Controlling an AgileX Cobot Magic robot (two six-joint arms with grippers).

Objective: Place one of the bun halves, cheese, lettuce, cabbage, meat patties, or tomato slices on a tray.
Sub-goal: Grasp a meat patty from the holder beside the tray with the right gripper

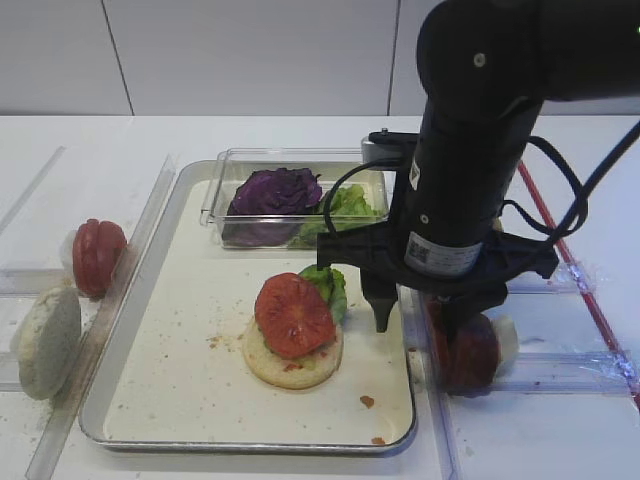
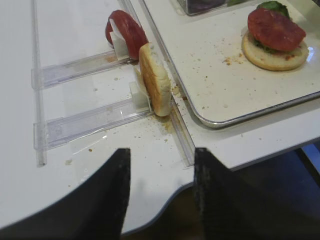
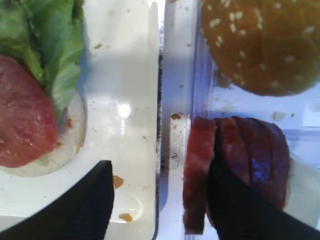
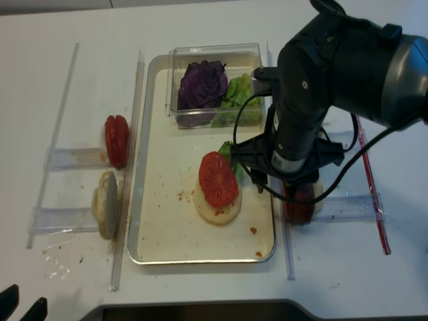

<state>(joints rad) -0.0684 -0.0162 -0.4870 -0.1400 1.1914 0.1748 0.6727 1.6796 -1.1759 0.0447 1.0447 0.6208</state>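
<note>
On the silver tray (image 1: 180,400) a pale bun half (image 1: 292,360) carries lettuce (image 1: 328,285) and a tomato slice (image 1: 293,315). My right gripper (image 1: 415,325) is open, straddling the tray's right rim. In the right wrist view its left finger (image 3: 90,205) hangs over the tray floor, while the right finger (image 3: 240,200) sits among the upright meat patties (image 3: 199,170), with the outermost patty between the fingers. A sesame bun half (image 3: 260,45) lies beyond them. My left gripper (image 2: 161,155) is open and empty over the table's front edge.
A clear box (image 1: 225,190) at the tray's back holds purple cabbage (image 1: 275,192) and more lettuce (image 1: 352,203). Clear racks on the left hold tomato slices (image 1: 98,255) and a bun half (image 1: 48,340) on edge. A red strip (image 1: 570,260) lies far right.
</note>
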